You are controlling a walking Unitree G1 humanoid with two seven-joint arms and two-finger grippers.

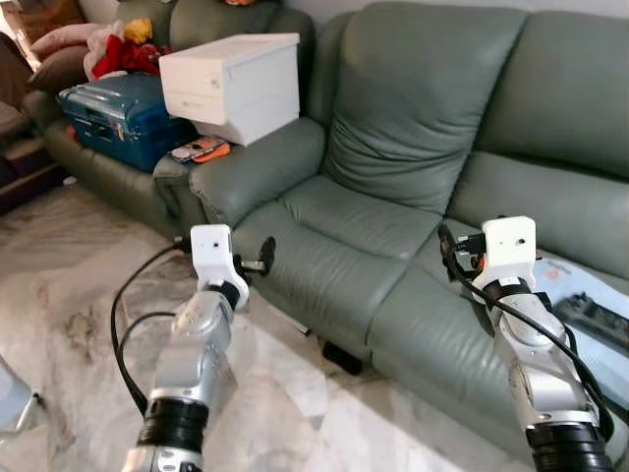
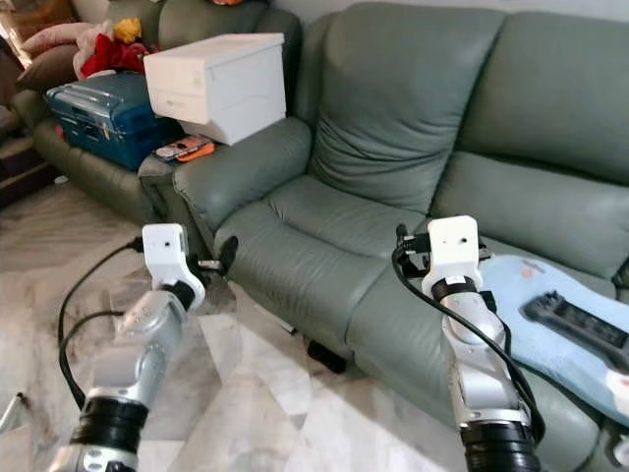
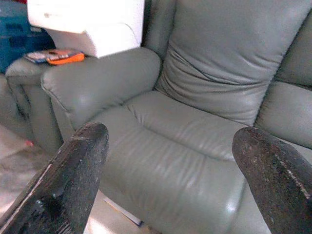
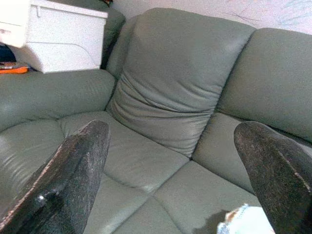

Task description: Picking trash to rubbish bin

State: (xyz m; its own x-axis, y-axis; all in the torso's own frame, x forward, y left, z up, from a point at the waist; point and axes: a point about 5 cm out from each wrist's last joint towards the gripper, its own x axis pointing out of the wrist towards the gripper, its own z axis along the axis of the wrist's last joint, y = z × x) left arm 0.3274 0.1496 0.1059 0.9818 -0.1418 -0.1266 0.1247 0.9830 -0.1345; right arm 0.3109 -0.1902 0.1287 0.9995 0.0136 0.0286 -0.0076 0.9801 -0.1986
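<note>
A grey-green leather sofa (image 1: 373, 246) stands in front of me. A light blue flat piece (image 2: 550, 344) lies on its right seat cushion with a long black object (image 2: 575, 324) on top; a crumpled pale edge of that piece (image 4: 241, 219) shows in the right wrist view. My left gripper (image 1: 257, 256) hovers open by the front of the left seat, fingers (image 3: 83, 161) wide apart with nothing between them. My right gripper (image 1: 454, 251) is held open over the seat, just left of the blue piece, fingers (image 4: 83, 161) spread and holding nothing.
A white box (image 1: 234, 84) rests on the sofa armrest, with orange items (image 1: 201, 149) beside it. A blue suitcase (image 1: 118, 118) and soft toys lie on the second sofa to the left. A dark object (image 1: 342, 356) sits on the marble floor (image 1: 79, 295) under the sofa edge.
</note>
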